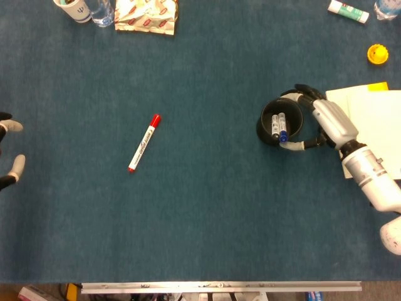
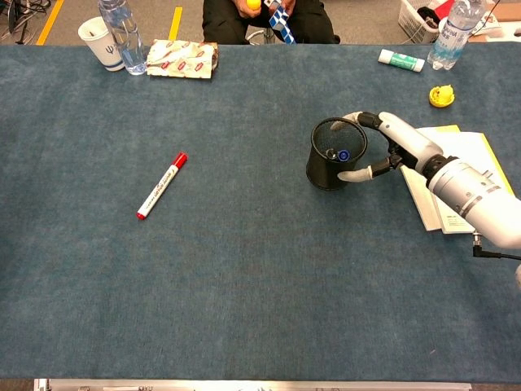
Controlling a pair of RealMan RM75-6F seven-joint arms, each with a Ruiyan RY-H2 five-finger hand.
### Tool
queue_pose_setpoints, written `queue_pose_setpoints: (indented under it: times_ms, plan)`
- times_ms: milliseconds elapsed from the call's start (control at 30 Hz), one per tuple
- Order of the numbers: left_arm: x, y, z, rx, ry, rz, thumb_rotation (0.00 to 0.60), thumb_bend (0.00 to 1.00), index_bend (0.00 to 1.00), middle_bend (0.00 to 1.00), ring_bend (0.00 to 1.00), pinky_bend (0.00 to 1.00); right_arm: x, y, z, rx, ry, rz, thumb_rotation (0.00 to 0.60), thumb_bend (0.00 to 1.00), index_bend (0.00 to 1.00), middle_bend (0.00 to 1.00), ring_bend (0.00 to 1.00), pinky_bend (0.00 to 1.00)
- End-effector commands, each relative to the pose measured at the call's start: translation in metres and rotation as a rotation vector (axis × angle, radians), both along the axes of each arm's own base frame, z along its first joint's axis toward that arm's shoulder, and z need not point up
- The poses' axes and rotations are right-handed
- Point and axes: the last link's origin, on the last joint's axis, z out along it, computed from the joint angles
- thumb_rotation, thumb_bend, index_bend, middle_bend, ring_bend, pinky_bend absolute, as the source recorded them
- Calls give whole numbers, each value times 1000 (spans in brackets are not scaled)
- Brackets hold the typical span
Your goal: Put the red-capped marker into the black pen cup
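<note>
The right robot hand [image 2: 391,151] is wrapping around the black pen cup [image 2: 334,153], thumb on the near side and fingers [image 1: 299,93] curling round the far rim, so it is gripping the cup rather than the marker. Judging from that, the step in hand is steadying or shifting the cup; a light, even squeeze low on the wall would be wise, since the cup is leaning slightly in the chest view and could tip or spill the pens already inside. The red-capped marker [image 1: 144,143] is lying flat on the table [image 1: 207,207], well apart from the cup, toward the left side, its red cap pointing away from the robot. The left robot hand [image 1: 9,150] is showing only at the edge of the head view, fingers spread and holding nothing, so it looks best placed to fetch the marker.

The cup is a round cylinder of dark wire mesh, see-through enough to show a blue-tipped pen within. The marker is a slim white barrel with printed lettering, smooth and likely to roll. The table is covered in blue felt-like cloth, soft and slightly grippy.
</note>
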Motion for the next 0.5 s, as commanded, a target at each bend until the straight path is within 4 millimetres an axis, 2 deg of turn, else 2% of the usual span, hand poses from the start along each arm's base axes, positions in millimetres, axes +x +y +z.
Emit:
queue_pose_setpoints:
  times_ms: [33,500]
  plan:
    - [0,0,0,0,0,0,600,316,346,252,168,112,2,-1,-6,12,-9,4,535,0,284,235,82,75]
    - [3,-1,2,-4,3,-3,600,316,346,252,168,112,0,-8,-18,6,5,18,570,0,284,246,100,87]
